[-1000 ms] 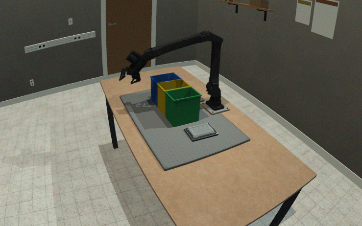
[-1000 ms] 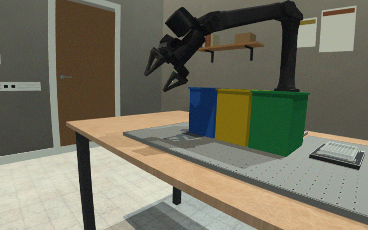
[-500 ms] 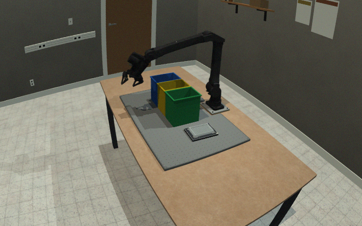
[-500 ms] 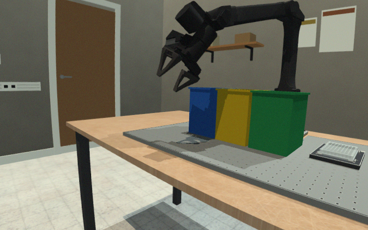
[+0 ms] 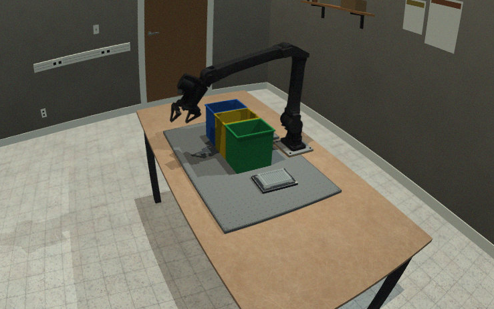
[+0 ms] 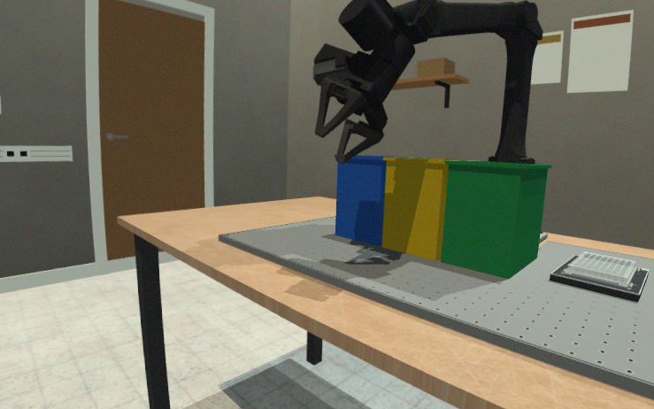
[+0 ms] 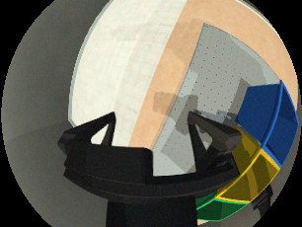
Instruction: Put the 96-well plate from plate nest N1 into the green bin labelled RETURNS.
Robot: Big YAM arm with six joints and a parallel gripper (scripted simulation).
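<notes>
There was my arm (image 5: 256, 61) (image 6: 466, 19), upright from its base, then stretched out across the worktop, elbow high! The wrist (image 5: 192, 87) (image 6: 390, 56) tipped downward at a slant, and my fingers (image 5: 173, 112) (image 6: 323, 119) hung wide apart above the surface, holding nothing!

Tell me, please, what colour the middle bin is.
Yellow, seen best in the exterior view.
</notes>
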